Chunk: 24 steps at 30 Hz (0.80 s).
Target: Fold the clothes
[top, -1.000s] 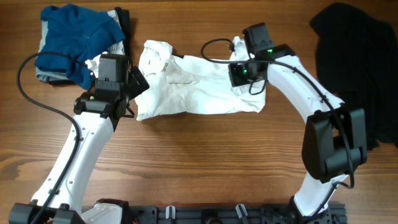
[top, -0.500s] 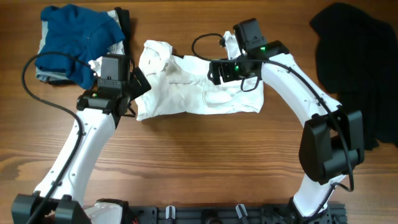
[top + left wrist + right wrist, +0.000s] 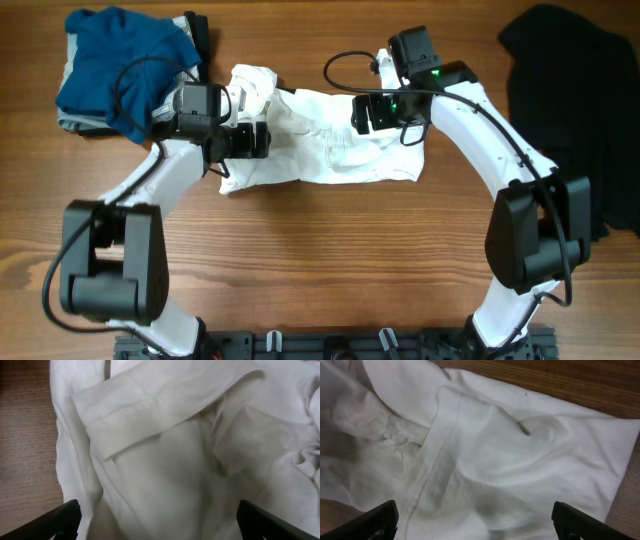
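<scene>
The clothes lie in three places. A crumpled white T-shirt [image 3: 320, 150] is spread mid-table, its folded hems filling the left wrist view [image 3: 165, 445] and the right wrist view [image 3: 485, 460]. My left gripper [image 3: 256, 140] hovers over the shirt's left part, jaws wide open with only fabric below [image 3: 162, 525]. Over the shirt's upper right part my right gripper [image 3: 359, 112] is also wide open and holds nothing [image 3: 480, 525]. A blue garment [image 3: 125, 55] sits on a grey one [image 3: 68, 120] at the far left. A black garment [image 3: 575, 100] lies at the far right.
Bare wooden table [image 3: 330, 260] runs along the front and between the piles. A dark item [image 3: 200, 30] peeks out behind the blue pile. Black cables [image 3: 345, 70] loop off both wrists above the shirt.
My right gripper carried the shirt's edge leftwards, opened and let it go, then drew back slightly right. The left arm swung in, bringing its open gripper over the shirt's left part.
</scene>
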{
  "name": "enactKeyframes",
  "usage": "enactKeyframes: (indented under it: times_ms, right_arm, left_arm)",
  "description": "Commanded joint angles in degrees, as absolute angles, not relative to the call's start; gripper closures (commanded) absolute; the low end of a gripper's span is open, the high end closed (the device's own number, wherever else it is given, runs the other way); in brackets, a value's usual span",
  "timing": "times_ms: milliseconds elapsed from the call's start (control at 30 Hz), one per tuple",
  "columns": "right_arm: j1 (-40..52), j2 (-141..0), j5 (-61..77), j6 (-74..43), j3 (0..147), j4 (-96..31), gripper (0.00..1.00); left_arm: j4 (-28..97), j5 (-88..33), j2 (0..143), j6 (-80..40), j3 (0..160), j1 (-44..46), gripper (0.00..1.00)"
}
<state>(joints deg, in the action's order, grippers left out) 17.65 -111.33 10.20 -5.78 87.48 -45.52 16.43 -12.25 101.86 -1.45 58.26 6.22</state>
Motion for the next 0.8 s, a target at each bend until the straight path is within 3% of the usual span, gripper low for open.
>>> enactKeyframes:
  times_ms: [0, 267, 500, 533, 600, 633, 700, 767]
  right_arm:
    - [17.69, -110.96, 9.39, -4.97, 88.36, -46.04, 0.0]
    - [17.69, -110.96, 9.39, -4.67, 88.36, -45.78, 0.01]
    - [17.69, -110.96, 9.32, -4.64, 88.36, -45.71, 0.01]
    - [17.69, -110.96, 8.82, -4.69, 88.36, -45.67, 0.02]
    - [17.52, -110.98, 6.96, -5.63, 88.27, -45.71, 0.07]
    - [17.37, -111.04, 6.13, -6.87, 88.16, -45.71, 0.13]
    - [16.93, -111.18, 6.22, -7.75, 87.77, -45.52, 0.26]
    - [16.43, -111.18, 6.59, -8.69, 86.78, -44.97, 0.54]
  left_arm:
    - [15.42, -16.01, 106.02, 7.33, 61.87, 2.83, 0.0]
    - [10.61, -21.3, 110.98, 7.31, 62.26, 0.97, 0.0]
    - [11.66, -21.5, 116.68, 5.3, 62.26, 1.1, 0.06]
    - [12.16, -21.39, 116.75, 5.3, 62.26, 1.1, 0.22]
    - [13.13, -21.08, 116.81, 3.29, 62.26, 1.08, 0.9]
    - [13.34, -20.71, 116.79, 0.89, 62.26, 1.02, 0.96]
    - [13.8, -20.78, 116.57, -0.95, 62.28, 0.82, 0.96]
    - [14.85, -20.78, 115.66, -2.68, 62.28, 0.6, 0.96]
